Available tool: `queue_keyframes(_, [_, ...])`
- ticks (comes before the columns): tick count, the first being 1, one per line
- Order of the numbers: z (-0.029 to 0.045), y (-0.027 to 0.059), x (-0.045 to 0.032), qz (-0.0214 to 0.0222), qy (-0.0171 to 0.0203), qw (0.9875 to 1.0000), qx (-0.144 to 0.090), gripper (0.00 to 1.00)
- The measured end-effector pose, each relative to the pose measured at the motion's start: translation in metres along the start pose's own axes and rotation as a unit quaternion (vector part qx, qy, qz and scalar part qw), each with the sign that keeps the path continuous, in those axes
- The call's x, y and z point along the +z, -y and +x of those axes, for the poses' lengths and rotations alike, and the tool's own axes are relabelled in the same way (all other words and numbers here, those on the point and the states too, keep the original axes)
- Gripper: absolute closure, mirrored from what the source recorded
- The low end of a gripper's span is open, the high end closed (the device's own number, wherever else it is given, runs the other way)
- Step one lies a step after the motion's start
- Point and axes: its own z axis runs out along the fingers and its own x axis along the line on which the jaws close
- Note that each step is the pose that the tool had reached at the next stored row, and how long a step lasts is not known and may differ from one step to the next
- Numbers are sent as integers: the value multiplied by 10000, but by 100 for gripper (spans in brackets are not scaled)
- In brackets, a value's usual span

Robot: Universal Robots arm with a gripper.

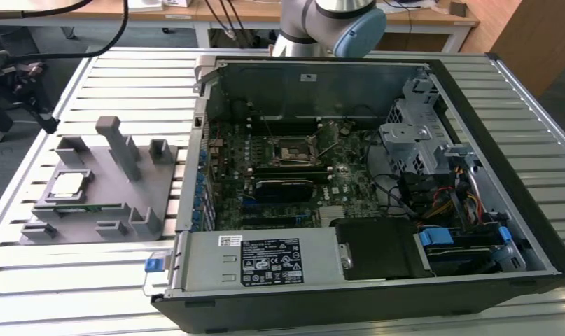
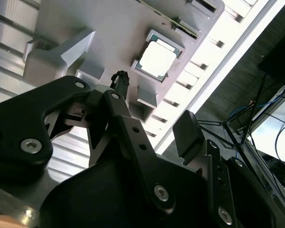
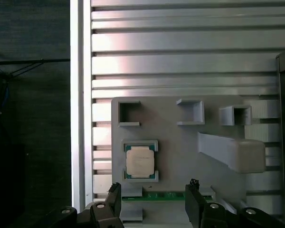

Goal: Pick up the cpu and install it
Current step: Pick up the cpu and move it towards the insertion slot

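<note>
The cpu (image 1: 67, 184) is a small square chip with a silver top, lying flat in a recess of the grey fixture (image 1: 114, 199) at the exterior view's left. It appears in both wrist views, cpu (image 3: 140, 160) and cpu (image 2: 156, 59). My gripper (image 3: 153, 203) hovers well above the fixture, open, with nothing between its black fingers (image 3: 115, 199). In the second wrist view the gripper (image 2: 154, 109) also stands open over the fixture (image 2: 109, 28). The motherboard socket (image 1: 292, 150) sits inside the open computer case (image 1: 506, 231).
A long green memory stick (image 3: 154, 194) lies in a slot of the fixture beside the cpu. Tall grey posts (image 1: 119, 147) rise from the fixture. The case holds a power supply (image 1: 263, 259), drive cage (image 1: 413, 136) and cables. The slatted metal table (image 1: 77, 287) carries everything.
</note>
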Motion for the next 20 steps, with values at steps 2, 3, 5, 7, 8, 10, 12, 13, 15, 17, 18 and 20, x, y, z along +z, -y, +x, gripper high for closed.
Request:
queue_keyframes(2, [-1, 2, 30, 0, -8, 10000, 0, 35])
queue_keyframes(3, [-1, 3, 45, 0, -12, 10000, 1, 35])
queue_keyframes(5, [-1, 5, 76, 1, -21, 10000, 1, 35])
queue_keyframes(7, [-2, 7, 111, 2, -32, 10000, 1, 35])
queue_keyframes(8, [-2, 8, 129, 2, -36, 10000, 1, 35])
queue_keyframes(10, [-2, 9, 157, 3, -42, 10000, 2, 35])
queue_keyframes(12, [-3, 10, 178, 3, -46, 10000, 2, 35])
queue_keyframes(13, [-3, 11, 187, 3, -48, 10000, 2, 35])
queue_keyframes(15, [-3, 13, 207, 3, -50, 10000, 2, 35])
queue_keyframes(17, [-3, 14, 226, 3, -51, 10000, 2, 35])
queue_keyframes(18, [-3, 15, 237, 3, -52, 10000, 2, 35])
queue_keyframes(20, [-4, 17, 257, 3, -54, 10000, 2, 35])
